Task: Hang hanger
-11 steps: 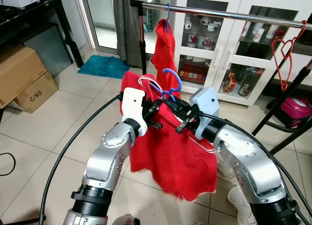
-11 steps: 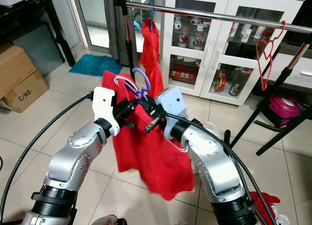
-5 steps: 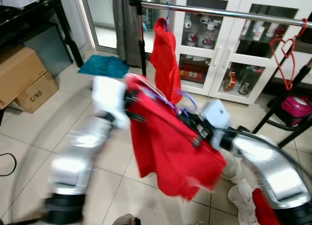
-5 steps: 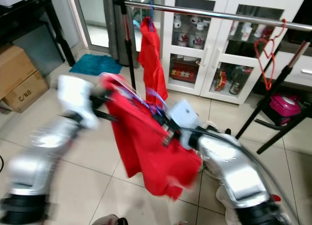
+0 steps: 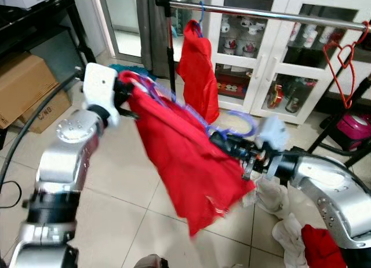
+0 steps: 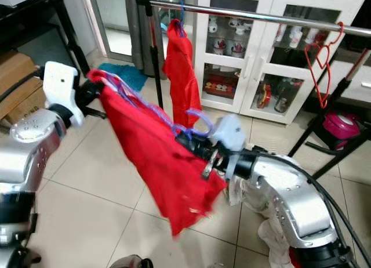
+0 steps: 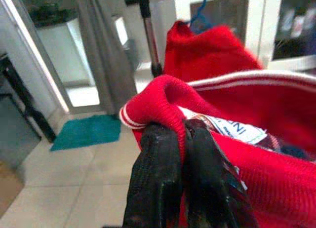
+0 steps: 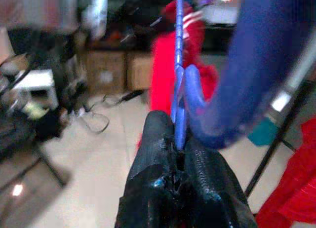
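Head view: the red garment (image 5: pixel 185 163) on its blue hanger (image 5: pixel 240 122) is spread below the rail (image 5: pixel 278 14), its collar being pulled away from the hook; left wrist view: left gripper (image 7: pixel 183 134) pinches the collar; right wrist view: right gripper (image 8: pixel 178 151) clamps the hanger's neck.

A lived-in home. A white glass-door cabinet (image 5: pixel 272 53) displays mugs, a metal clothes rail (image 5: pixel 261 13) holds a red garment (image 5: pixel 198 65), and cardboard boxes (image 5: pixel 23 88) sit on tile floor (image 5: pixel 116 181).
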You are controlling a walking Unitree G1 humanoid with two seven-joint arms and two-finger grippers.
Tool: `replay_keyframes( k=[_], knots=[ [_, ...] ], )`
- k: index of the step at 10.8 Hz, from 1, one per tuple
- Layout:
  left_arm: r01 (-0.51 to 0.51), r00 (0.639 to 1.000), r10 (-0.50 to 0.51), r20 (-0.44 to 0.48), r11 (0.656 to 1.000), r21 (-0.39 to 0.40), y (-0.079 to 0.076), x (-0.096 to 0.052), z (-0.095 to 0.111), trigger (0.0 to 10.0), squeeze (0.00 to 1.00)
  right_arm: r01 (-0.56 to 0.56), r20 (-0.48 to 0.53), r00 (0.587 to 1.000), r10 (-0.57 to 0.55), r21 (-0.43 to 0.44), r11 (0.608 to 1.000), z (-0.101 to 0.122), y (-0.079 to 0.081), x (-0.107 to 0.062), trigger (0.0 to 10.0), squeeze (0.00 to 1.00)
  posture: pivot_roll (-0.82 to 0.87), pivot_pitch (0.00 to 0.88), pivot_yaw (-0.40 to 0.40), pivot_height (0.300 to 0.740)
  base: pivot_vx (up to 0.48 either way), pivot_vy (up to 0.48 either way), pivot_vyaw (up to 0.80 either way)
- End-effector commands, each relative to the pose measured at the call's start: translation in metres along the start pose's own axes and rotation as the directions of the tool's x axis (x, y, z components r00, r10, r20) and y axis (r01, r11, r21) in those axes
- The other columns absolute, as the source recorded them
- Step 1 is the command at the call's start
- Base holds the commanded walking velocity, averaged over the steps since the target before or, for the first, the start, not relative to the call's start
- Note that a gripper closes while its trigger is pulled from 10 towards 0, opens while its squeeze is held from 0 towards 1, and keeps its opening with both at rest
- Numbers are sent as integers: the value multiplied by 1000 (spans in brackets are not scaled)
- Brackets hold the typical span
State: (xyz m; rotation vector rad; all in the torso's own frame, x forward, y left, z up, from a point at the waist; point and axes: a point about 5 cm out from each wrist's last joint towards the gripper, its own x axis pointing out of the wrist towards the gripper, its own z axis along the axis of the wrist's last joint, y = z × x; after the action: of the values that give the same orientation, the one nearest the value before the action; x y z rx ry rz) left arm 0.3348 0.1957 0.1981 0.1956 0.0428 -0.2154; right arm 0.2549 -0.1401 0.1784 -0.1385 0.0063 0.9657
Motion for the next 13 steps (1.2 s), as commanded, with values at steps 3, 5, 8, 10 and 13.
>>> replay_keyframes(
  k=[3,5,8,10,13],
  knots=[
    [300,954,-300,1,954,9,-53,-16,-14,0,0,472,89,854,-513,285,834,7,-42,-2,0,0,-34,52,97,740,0,0,0],
    [651,757,-650,73,759,3,-132,-48,-14,0,0,678,58,651,-757,405,614,-7,-54,-5,0,0,-10,59,75,740,0,0,0],
    [526,850,-524,48,848,-66,-114,-64,-27,0,0,762,-91,617,-781,315,565,-30,-54,-18,10000,0,-21,79,86,740,0,0,0],
    [188,982,-191,2,965,-185,-75,-80,-49,10000,0,802,-203,597,-776,172,572,-43,-34,-33,10000,0,-52,99,87,740,0,0,-400],
    [24,998,-38,-54,968,-251,-68,-79,-60,10000,0,785,-203,619,-759,116,609,-39,-22,-38,10000,0,-49,105,59,740,0,0,-800]
  ],
)
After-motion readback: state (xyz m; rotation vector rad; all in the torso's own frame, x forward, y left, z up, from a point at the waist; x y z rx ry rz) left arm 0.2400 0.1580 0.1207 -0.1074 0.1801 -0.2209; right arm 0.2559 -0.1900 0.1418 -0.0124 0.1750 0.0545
